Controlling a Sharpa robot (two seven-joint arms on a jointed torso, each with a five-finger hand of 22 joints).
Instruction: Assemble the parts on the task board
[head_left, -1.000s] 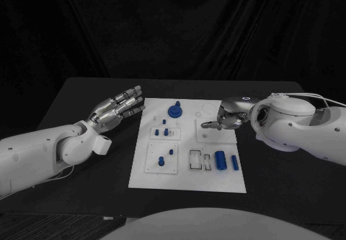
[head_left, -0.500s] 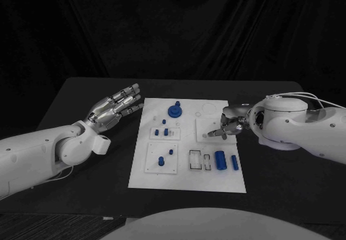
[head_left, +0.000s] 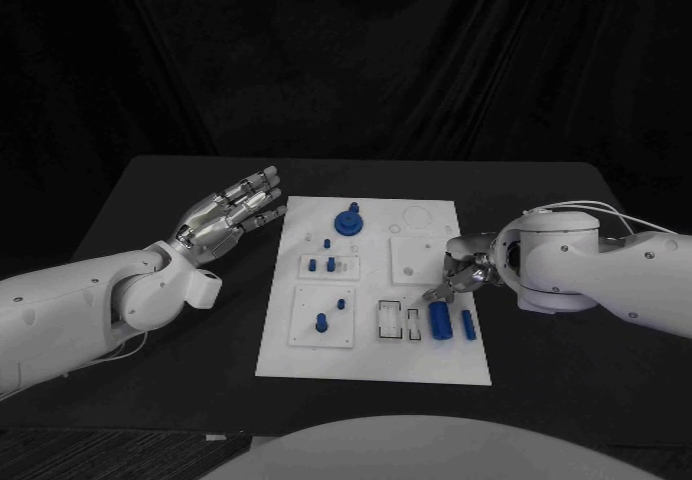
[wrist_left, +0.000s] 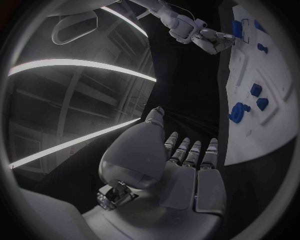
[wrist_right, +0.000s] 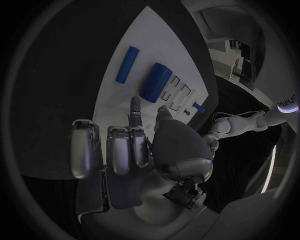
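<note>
**White board, hands over its edges**

We hold our left hand (head_left: 228, 217) open, fingers spread, empty, beside the board (head_left: 378, 345). Our right hand (head_left: 459, 272) hovers with fingers curled, holding nothing, just above the thick blue cylinder (head_left: 440, 320), which lies near the board's right edge.

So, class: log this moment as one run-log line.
left hand: open, raised | right hand: over white task board, near thick blue cylinder

Two glossy white arms (head_left: 87, 300) end in silver hands (thin white cable (head_left: 620, 215) at right wrist).
</note>
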